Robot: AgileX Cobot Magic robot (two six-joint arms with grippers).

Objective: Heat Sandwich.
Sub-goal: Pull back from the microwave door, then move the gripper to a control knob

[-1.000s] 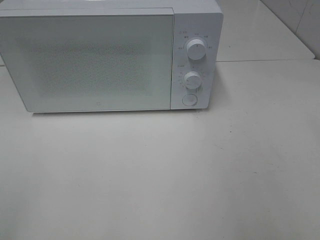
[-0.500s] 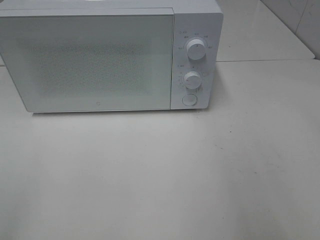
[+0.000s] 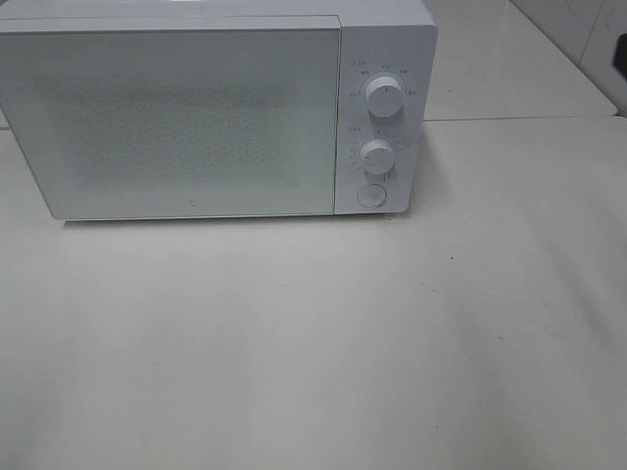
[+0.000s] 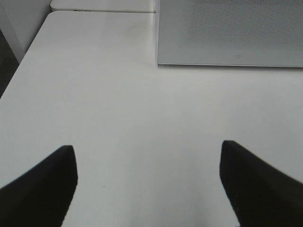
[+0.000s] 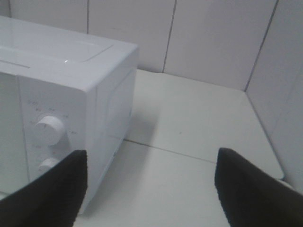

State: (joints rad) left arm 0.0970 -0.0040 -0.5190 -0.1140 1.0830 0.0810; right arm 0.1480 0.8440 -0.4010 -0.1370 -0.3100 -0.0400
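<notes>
The sandwich is out of view in every frame. A white microwave (image 3: 196,117) stands at the back left of the table with its door shut, and nothing shows through the frosted front. My left gripper (image 4: 149,184) is open, its dark fingers (image 4: 42,189) wide apart over bare table in front of the microwave door (image 4: 232,33). My right gripper (image 5: 151,189) is open and holds nothing; it hangs beside the microwave's right end (image 5: 113,99), by the control panel. Neither gripper can be made out in the exterior high view.
The panel carries two white knobs (image 3: 384,95) (image 3: 376,155) and a round button (image 3: 370,196). The white table (image 3: 313,343) spreads in front. A tiled wall (image 5: 213,38) closes the back and right. A small dark shape (image 3: 621,49) shows at the right edge.
A small dark shape has come into the right edge of the exterior high view. Nothing else has moved.
</notes>
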